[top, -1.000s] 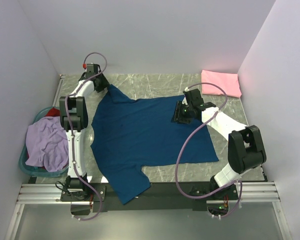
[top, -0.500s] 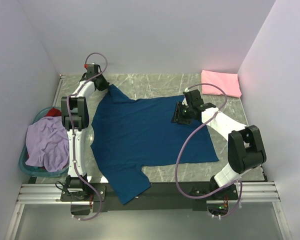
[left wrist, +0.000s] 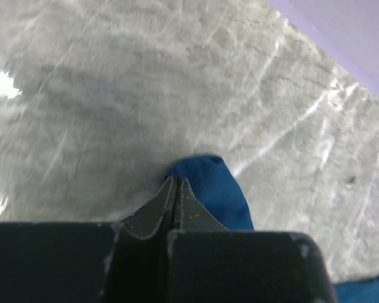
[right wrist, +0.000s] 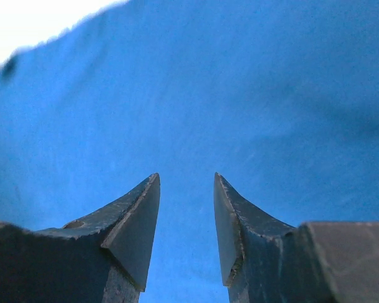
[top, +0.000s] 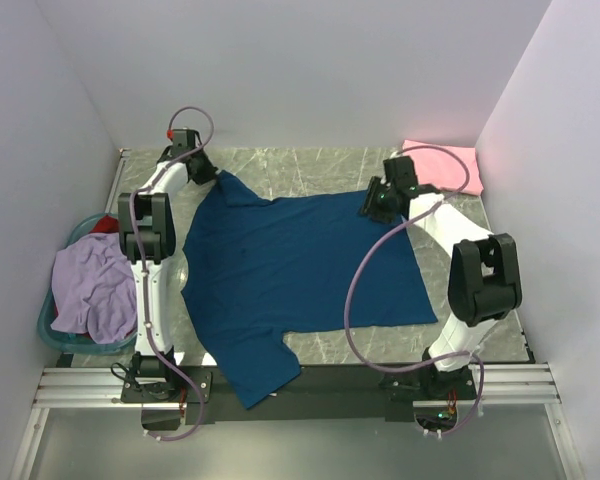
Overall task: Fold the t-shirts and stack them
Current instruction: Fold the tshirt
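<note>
The top camera looks down from above the near edge over the whole table [top: 320,168]. The left wrist camera faces the far left corner closely; the right sees mostly shirt [top: 300,260], shared by all three.

Surface [top: 310,165]: grey marbled, walled on three sides. One navy shirt [top: 290,270] lies spread flat across the middle, hem to the right. One sleeve reaches towards the far left corner and the other overhangs the near edge. One pink shirt [top: 442,166] (folded) lies in the far right corner, apart from the navy shirt. A basket [top: 46,322] stands at the left edge; contact with the surface cannot be confirmed.
</note>
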